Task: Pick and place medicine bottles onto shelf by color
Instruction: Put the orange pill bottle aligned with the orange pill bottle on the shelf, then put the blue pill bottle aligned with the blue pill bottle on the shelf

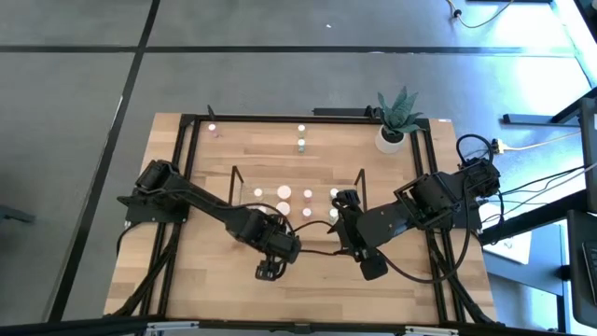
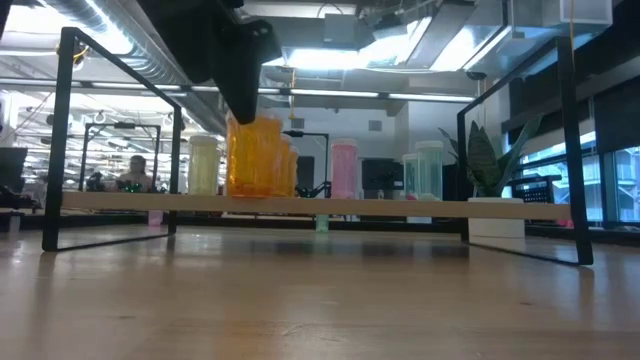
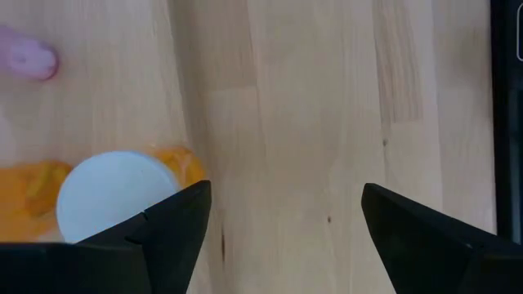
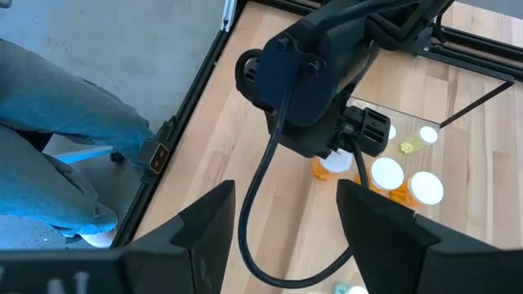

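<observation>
The left gripper hangs above the shelf, pointing down, with its two fingers spread wide and nothing between them. Just beside one finger stands an orange bottle with a white cap — next to the finger, not inside the gap. In the low view the same orange bottle stands upright on the shelf board under the dark arm, near the left end of a row with a pale yellow bottle, a pink bottle and green bottles. So I judge that the step in hand is the placing of this orange bottle, and it looks already let go.

The right gripper waits near the front of the table, its fingers apart and empty.

Three bottles stand on the table behind the shelf, well apart from it. The next move, I think, calls for a straight lift of the left arm — without touching the cap — and then a reach to one of them.
</observation>
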You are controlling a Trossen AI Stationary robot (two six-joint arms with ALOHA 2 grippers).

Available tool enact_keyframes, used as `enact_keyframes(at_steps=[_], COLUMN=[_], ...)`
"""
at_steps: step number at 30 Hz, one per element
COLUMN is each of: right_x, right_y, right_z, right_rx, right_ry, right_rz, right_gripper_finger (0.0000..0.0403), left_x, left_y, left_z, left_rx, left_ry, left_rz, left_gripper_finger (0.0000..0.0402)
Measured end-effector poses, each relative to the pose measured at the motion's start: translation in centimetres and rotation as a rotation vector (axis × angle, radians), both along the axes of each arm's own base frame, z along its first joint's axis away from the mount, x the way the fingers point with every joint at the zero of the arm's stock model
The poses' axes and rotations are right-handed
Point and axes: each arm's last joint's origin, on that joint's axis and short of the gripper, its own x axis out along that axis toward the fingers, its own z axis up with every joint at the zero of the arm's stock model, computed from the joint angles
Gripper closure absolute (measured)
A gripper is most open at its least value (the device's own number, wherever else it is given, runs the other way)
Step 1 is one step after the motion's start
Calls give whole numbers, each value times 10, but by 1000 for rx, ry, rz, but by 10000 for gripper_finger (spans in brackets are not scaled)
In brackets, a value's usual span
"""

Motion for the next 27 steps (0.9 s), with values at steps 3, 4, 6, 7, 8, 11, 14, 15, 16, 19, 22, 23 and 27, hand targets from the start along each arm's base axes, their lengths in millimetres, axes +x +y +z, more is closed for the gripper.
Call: enact_keyframes(at_steps=[3,4,6,7,8,11,14,15,16,19,22,23,27], right_x=[0,0,0,0,0,0,0,0,0,0,0,0,1], right_y=[0,0,0,0,0,0,0,0,0,0,0,0,0], right_z=[0,0,0,0,0,0,0,0,0,0,0,0,0], right_rx=[0,0,0,0,0,0,0,0,0,1,1,1,10], right_ry=[0,0,0,0,0,0,0,0,-1,-1,-2,-2,-4], right_rz=[0,0,0,0,0,0,0,0,0,0,0,0,-7], right_gripper_finger=[186,186,186,186,186,186,186,186,186,186,186,186,186], left_x=[0,-1,-4,-7,-10,-23,-40,-46,-52,-69,-85,-90,-105], left_y=[0,-2,-6,-8,-10,-10,-3,0,4,16,29,34,47], left_z=[0,1,3,6,10,26,47,54,61,82,99,103,118], left_rx=[1,-1,-5,-4,-8,16,63,72,79,79,78,76,54], left_ry=[-1,-1,-4,-5,-12,-35,-69,-82,-95,-132,-163,-173,-205], left_rz=[-6,-4,-13,-17,-9,46,137,174,209,314,408,435,506], left_gripper_finger=[92,92,92,92,92,92,92,92,92,92,92,92,92])
